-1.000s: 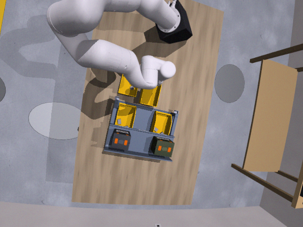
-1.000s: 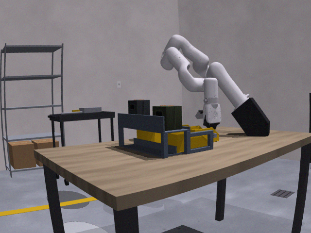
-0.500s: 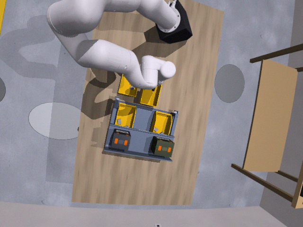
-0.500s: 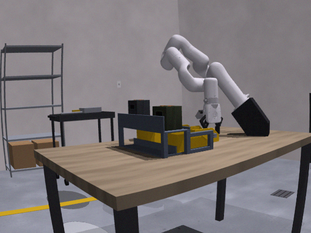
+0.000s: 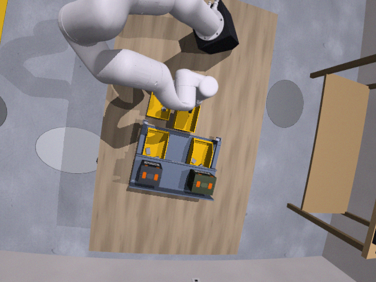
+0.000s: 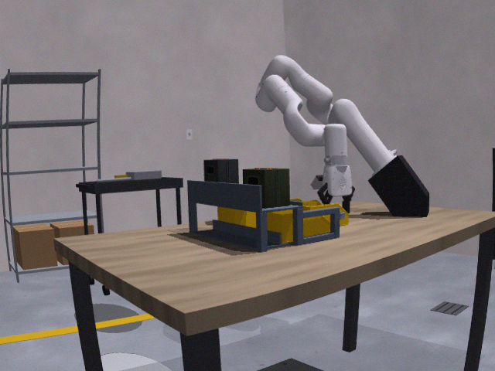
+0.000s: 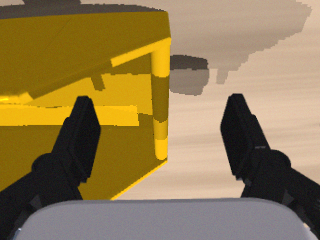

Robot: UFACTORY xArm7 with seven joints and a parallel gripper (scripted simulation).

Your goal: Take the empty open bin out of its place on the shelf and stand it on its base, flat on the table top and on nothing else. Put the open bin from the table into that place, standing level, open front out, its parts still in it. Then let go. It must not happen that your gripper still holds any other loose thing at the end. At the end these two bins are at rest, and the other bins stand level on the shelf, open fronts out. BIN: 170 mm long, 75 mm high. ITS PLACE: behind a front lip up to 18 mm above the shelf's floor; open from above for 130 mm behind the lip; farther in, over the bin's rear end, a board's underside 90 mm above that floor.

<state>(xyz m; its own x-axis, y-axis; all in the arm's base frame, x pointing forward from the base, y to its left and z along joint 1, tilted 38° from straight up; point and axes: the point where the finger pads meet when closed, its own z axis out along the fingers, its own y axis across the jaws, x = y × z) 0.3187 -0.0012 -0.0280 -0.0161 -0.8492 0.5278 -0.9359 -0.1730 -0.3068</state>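
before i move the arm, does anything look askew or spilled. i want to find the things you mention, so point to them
Nothing stands out: the two bins on the shelf (image 5: 175,160) (image 6: 223,195) sit in line with it, the two in front (image 5: 158,106) (image 5: 185,120) lie apart, and no loose parts show on the table (image 5: 170,224) (image 6: 179,275).

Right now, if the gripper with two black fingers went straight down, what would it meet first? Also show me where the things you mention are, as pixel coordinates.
Probably the open yellow bin (image 5: 184,123) (image 6: 344,210), under one finger (image 7: 87,140); the wooden table top (image 5: 170,224) (image 6: 199,279) (image 7: 280,110) lies under the other. Depth is unclear.
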